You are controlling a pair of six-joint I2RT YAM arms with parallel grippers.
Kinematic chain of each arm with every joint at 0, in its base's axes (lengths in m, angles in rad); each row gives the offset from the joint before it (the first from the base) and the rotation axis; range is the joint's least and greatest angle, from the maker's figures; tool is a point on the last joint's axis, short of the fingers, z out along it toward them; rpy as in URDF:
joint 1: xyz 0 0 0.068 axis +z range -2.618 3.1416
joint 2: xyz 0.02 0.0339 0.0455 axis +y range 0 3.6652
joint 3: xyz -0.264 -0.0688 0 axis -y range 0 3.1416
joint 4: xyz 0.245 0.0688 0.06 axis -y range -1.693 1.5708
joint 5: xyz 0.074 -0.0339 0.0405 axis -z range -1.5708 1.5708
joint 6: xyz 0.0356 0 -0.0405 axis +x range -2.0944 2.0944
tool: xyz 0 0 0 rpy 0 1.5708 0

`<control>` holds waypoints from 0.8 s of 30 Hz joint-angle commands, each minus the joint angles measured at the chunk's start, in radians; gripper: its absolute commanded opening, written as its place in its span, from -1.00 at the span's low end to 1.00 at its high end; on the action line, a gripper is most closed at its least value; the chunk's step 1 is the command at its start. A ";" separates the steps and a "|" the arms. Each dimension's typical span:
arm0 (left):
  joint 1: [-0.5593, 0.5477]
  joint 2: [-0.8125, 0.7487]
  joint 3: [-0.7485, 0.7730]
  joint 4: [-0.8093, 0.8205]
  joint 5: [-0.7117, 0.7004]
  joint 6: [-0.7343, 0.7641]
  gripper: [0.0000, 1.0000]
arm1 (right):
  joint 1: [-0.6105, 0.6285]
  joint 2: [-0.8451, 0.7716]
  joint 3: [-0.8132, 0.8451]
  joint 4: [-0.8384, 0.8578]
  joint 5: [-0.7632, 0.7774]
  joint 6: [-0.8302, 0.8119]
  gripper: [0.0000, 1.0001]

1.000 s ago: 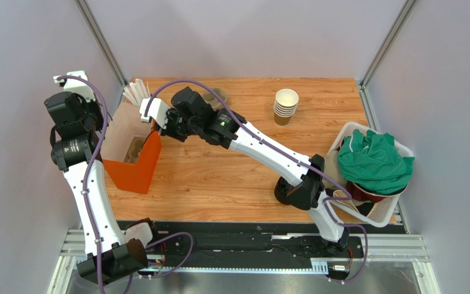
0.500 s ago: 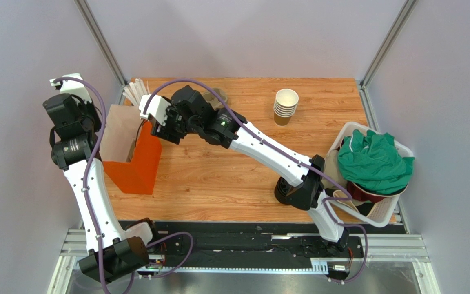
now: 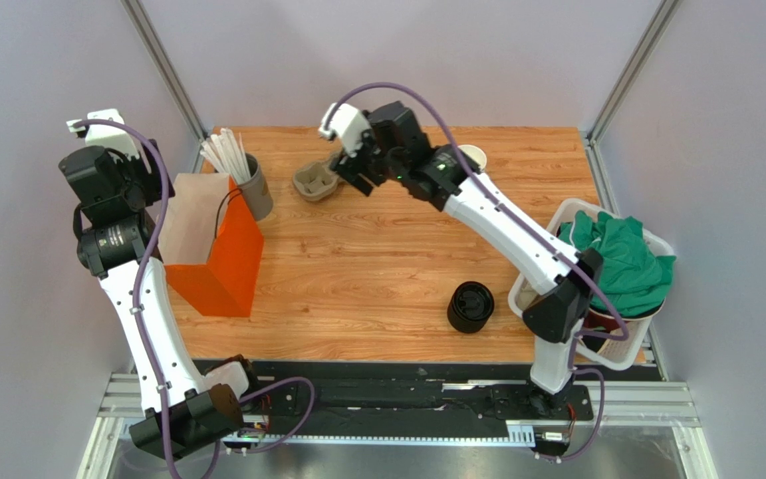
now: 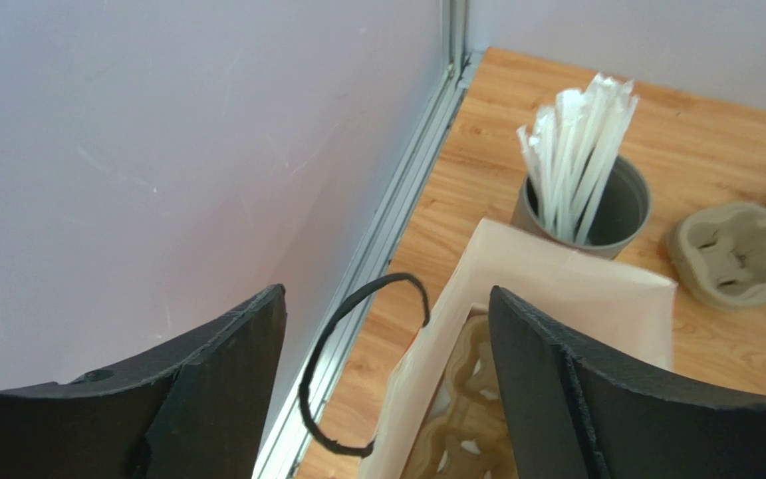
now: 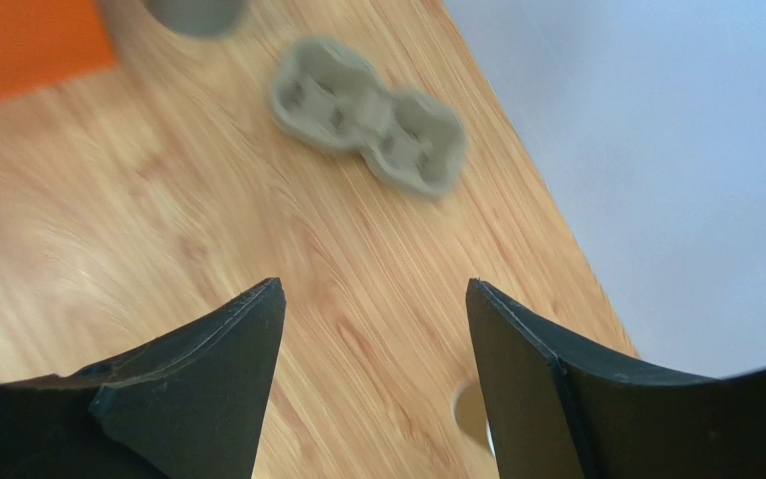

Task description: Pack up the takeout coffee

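Right arm [image 3: 502, 225] off orange bag [image 3: 227, 264], now near cup carrier [image 3: 314, 183].

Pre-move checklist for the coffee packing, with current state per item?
1. Left gripper open with nothing between its fingers: ok.
2. Right gripper open with nothing between its fingers: ok.
3. Orange bag upright with its mouth open: ok.
4. Pulp carrier inside the bag: ok. Whether it sits flat: cannot tell.
5. Takeout coffee located: cannot tell. Whether a lidded cup shows is not clear from any view.
6. Spare carrier lying on the table, apart from the right gripper: ok.
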 commanded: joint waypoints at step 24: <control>-0.658 0.128 0.271 -0.176 0.366 0.215 0.93 | -0.530 0.075 -0.113 -0.028 -0.112 0.161 0.13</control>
